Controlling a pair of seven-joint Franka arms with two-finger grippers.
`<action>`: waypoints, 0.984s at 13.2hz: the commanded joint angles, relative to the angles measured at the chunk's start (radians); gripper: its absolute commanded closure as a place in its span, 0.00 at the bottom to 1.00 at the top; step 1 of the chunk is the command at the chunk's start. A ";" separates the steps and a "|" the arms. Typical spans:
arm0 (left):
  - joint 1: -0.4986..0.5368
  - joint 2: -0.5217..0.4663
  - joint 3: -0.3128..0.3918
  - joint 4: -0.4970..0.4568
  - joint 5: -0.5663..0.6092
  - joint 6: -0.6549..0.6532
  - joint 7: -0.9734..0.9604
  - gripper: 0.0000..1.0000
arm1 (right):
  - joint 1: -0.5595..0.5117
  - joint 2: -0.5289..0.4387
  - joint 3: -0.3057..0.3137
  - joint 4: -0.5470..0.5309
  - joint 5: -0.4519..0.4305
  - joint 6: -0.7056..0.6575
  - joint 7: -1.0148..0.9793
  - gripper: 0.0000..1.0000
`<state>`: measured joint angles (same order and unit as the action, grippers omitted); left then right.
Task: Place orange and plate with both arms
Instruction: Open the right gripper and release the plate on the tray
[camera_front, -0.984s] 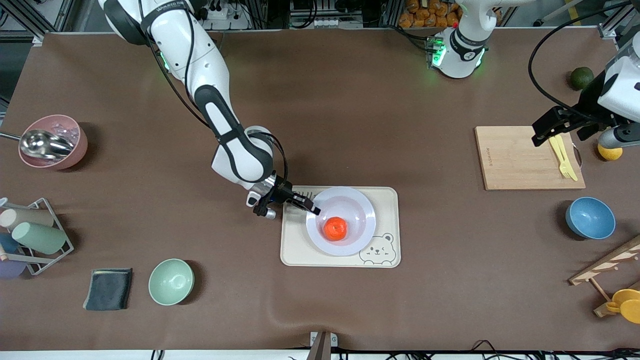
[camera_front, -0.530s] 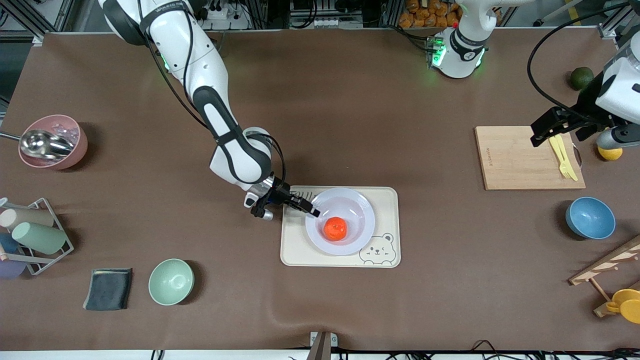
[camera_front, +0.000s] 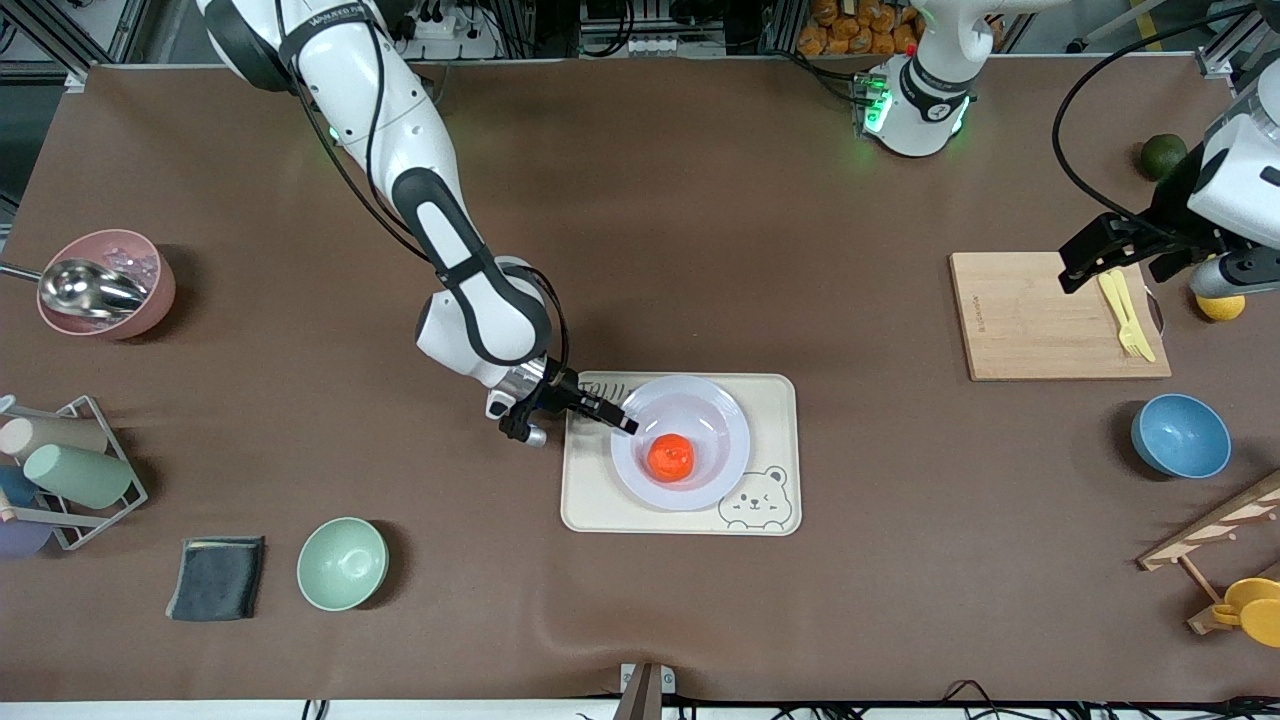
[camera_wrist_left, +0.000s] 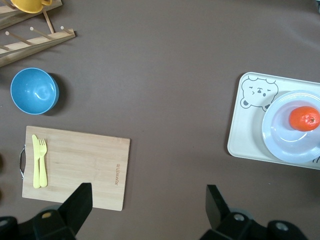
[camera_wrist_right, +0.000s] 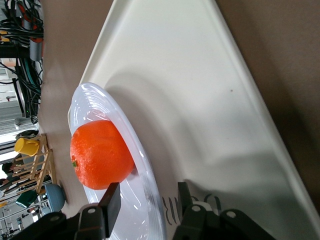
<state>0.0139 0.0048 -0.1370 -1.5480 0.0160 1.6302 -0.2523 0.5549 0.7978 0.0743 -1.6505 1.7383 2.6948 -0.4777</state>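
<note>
The pale plate (camera_front: 722, 415) lies on the beige bear tray (camera_front: 590, 505) in the middle of the table, with the orange (camera_front: 670, 457) resting in its hollow. My right gripper (camera_front: 626, 421) is low at the plate's rim on the side toward the right arm's end; its jaws stand open, one finger over the plate's inside and one outside, with the rim (camera_wrist_right: 146, 175) between them untouched. The orange (camera_wrist_right: 100, 155) sits just past that inner finger. My left gripper (camera_front: 1088, 265) waits open and empty in the air over the wooden board (camera_front: 1040, 320); the plate (camera_wrist_left: 280, 132) and orange (camera_wrist_left: 304, 118) show far off from it.
A yellow fork (camera_front: 1125, 315) lies on the board, with a blue bowl (camera_front: 1180, 435), a lemon (camera_front: 1220, 305) and an avocado (camera_front: 1163, 155) around it. Toward the right arm's end stand a green bowl (camera_front: 342, 563), a dark cloth (camera_front: 216, 577), a pink bowl with a scoop (camera_front: 105, 283) and a cup rack (camera_front: 70, 470).
My right gripper's jaws have parted and let go of the plate's rim. The right arm's elbow has shifted slightly; the plate and orange rest on the tray. The left arm has barely moved.
</note>
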 joint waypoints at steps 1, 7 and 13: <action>-0.002 -0.012 0.001 -0.001 -0.007 -0.009 -0.001 0.00 | -0.023 0.006 0.010 0.020 -0.097 -0.006 0.106 0.47; 0.003 -0.023 0.010 -0.001 -0.008 -0.013 0.005 0.00 | -0.046 -0.038 0.009 0.000 -0.354 -0.067 0.356 0.46; 0.027 -0.017 0.017 0.017 -0.010 -0.012 0.005 0.00 | -0.119 -0.114 -0.010 -0.015 -0.638 -0.272 0.609 0.26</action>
<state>0.0219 -0.0045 -0.1253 -1.5461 0.0160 1.6296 -0.2524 0.4617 0.7399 0.0683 -1.6338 1.2071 2.4852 0.0084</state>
